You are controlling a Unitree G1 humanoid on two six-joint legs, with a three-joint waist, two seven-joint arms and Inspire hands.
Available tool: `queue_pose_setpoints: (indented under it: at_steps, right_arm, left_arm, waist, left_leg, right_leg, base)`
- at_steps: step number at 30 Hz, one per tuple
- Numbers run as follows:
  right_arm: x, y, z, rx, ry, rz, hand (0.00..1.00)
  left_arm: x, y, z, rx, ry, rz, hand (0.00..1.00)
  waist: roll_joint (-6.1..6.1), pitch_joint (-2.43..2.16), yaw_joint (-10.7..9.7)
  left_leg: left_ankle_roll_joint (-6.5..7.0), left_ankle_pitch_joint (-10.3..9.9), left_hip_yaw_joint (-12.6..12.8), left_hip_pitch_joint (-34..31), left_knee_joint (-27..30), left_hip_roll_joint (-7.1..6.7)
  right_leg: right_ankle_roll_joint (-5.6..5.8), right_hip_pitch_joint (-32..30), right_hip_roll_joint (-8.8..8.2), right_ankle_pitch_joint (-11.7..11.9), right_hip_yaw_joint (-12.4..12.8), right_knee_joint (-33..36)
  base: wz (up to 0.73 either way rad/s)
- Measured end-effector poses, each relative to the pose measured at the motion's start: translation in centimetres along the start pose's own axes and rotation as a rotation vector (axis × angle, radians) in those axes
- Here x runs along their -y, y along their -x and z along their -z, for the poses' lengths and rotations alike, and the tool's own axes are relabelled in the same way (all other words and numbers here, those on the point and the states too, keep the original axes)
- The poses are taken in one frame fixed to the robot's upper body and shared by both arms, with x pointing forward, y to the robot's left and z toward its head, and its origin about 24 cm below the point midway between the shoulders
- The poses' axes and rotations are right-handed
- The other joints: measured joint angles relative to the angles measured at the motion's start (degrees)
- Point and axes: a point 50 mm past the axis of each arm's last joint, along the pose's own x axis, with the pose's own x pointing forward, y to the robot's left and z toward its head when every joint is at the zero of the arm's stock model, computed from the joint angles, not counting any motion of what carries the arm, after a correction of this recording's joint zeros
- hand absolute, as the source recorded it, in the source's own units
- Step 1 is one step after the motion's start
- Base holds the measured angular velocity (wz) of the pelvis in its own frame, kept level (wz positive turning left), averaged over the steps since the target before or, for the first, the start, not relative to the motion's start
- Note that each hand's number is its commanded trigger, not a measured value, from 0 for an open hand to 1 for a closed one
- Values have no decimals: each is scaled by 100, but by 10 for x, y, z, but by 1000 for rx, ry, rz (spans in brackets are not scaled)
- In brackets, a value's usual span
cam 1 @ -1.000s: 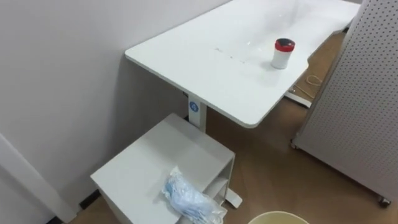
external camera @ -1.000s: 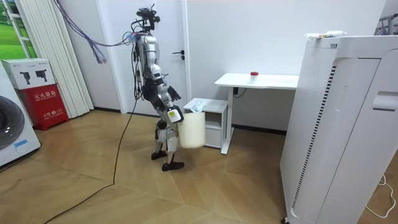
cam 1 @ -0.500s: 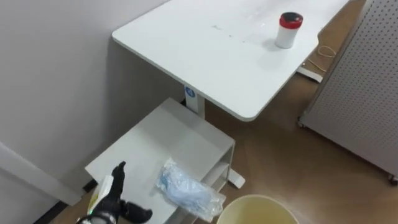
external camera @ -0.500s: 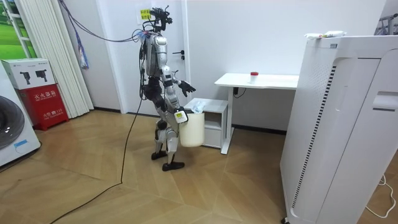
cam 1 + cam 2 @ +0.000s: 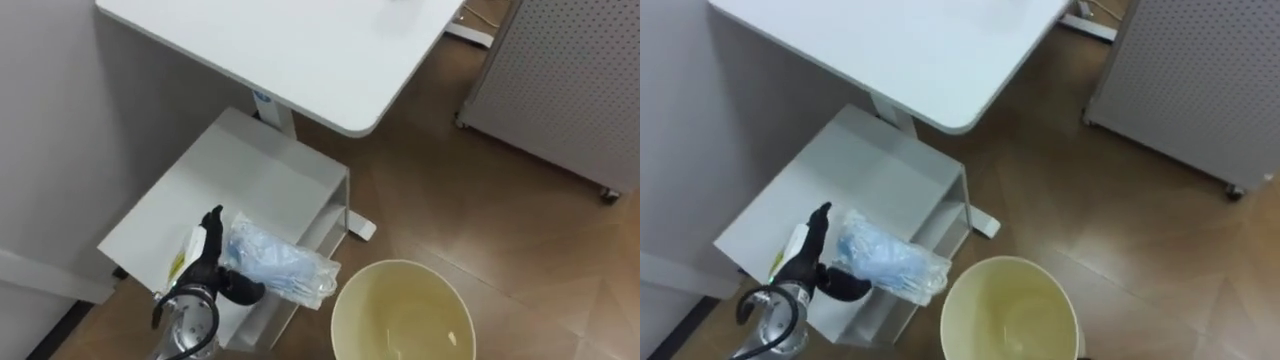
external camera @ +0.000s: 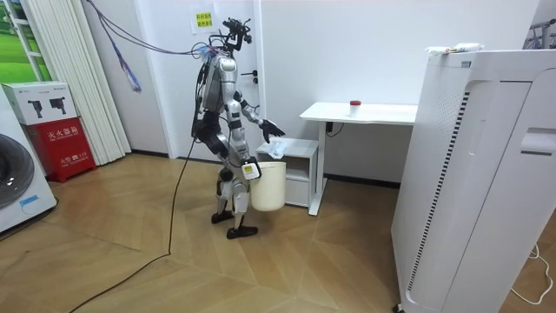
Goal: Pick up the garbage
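A crumpled pale-blue plastic bag (image 5: 280, 262) lies at the front edge of a low white cabinet (image 5: 250, 170). My left hand (image 5: 207, 262) is right beside the bag on its left, open, fingers straight and thumb stretched out under the bag's near end. A cream round bin (image 5: 400, 312) hangs just right of the cabinet, below the bag, and looks empty inside. In the room view I stand facing the cabinet, with my left hand (image 6: 274, 134) reaching over the bag (image 6: 276, 149). My right hand (image 6: 251, 171) holds the bin (image 6: 268, 185) by its rim, off the floor.
A white desk (image 5: 300, 50) stands above and behind the cabinet, against the wall. A grey perforated panel on castors (image 5: 570, 80) is at the right. Wooden floor (image 5: 480, 220) lies open between them. A large white appliance (image 6: 486, 174) fills the room view's right.
The camera has tipped down, so the desk slid up and the bin came further into view. My left hand rose and reached forward to the bag's side.
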Motion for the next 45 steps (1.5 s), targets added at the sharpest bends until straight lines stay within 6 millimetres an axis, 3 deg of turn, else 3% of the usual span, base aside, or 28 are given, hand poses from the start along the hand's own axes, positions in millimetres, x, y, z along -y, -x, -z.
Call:
queue_pose_setpoints:
  at_steps: [6, 16, 17, 18, 19, 32, 39, 45]
  right_arm:
    - [-4, -1, -5, 19, -11, -13, 100]
    - [-13, -2, -7, 27, -84, -56, 100]
    - [-13, -2, -7, 28, -99, -57, 100]
    - [-13, -2, -7, 29, -106, -57, 100]
    - [-13, -2, -6, 27, -120, -59, 100]
    - [-20, -3, -4, 3, -291, -80, 100]
    - [-25, -3, -1, -6, -297, -97, 100]
    - [-26, -3, 1, -22, -295, -109, 100]
  left_arm:
    - [-1, -3, -7, 36, -85, -22, 0]
    - [-1, -6, -15, 104, -286, -7, 0]
    - [-1, -6, -14, 106, -312, 0, 21]
    - [0, -6, -14, 104, -319, 2, 71]
    - [0, -6, -11, 91, -330, 7, 100]
    - [-16, -13, 1, 7, -531, 86, 100]
    - [-8, -3, 29, -98, -579, 178, 100]
    - [-5, 4, 42, -101, -699, 231, 100]
  waist:
    - [42, 33, -28]
    - [18, 61, -121]
    - [18, 60, -137]
    - [18, 61, -153]
    - [13, 64, -196]
    - [-65, 99, -261]
    - [-115, 78, -263]
    - [-139, 65, -263]
  left_leg:
    - [-72, -64, 75, -276, 218, 134]
    - [-109, -140, 166, -531, 442, 240]
    - [-109, -140, 169, -604, 470, 244]
    - [-111, -141, 165, -640, 490, 250]
    - [-120, -147, 155, -700, 525, 261]
    - [-118, -147, 169, -756, 567, 224]
    - [-118, -146, 163, -756, 605, 222]
    - [-106, -139, 163, -758, 622, 229]
  right_leg:
    - [-68, -287, 121, 25, 131, 113]
    - [-148, -548, 175, -2, 123, 232]
    - [-157, -625, 176, -7, 129, 245]
    - [-162, -652, 177, -10, 128, 267]
    - [-175, -698, 177, -19, 122, 316]
    - [-169, -781, 114, -71, 120, 392]
    - [-178, -782, 108, -81, 109, 409]
    - [-175, -745, 79, -83, 44, 405]
  base:
    - [-10]
    - [-5]
    - [0]
    - [0]
    - [6]
    - [2]
    - [1]
    - [4]
